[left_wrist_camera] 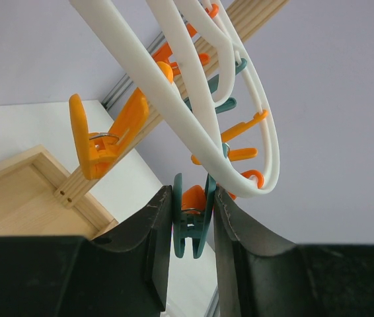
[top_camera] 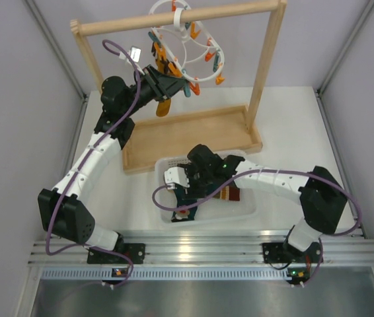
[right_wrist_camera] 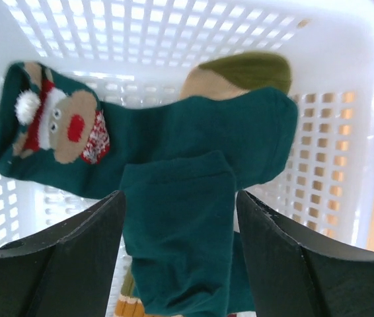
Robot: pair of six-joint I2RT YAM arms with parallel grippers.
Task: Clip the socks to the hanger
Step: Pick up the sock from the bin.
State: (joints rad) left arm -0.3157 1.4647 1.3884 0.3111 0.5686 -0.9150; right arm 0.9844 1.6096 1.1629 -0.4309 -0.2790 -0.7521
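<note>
Our left fingers [left_wrist_camera: 150, 251] are clenched on a teal clip [left_wrist_camera: 188, 231] that dangles from the white hanger [left_wrist_camera: 174, 125]. The hanger is hooked over the wooden rail [top_camera: 121, 23] at the back of the desk [top_camera: 293, 125]. Our right fingers [right_wrist_camera: 74, 257] stand released, spread to either side of a fold of the dark teal socks [right_wrist_camera: 187, 218]. These lie in the white basket [right_wrist_camera: 174, 33], with a striped sock [top_camera: 232, 194] beside them.

Striped sock [right_wrist_camera: 246, 69] mostly under teal sock [right_wrist_camera: 174, 139]
</note>
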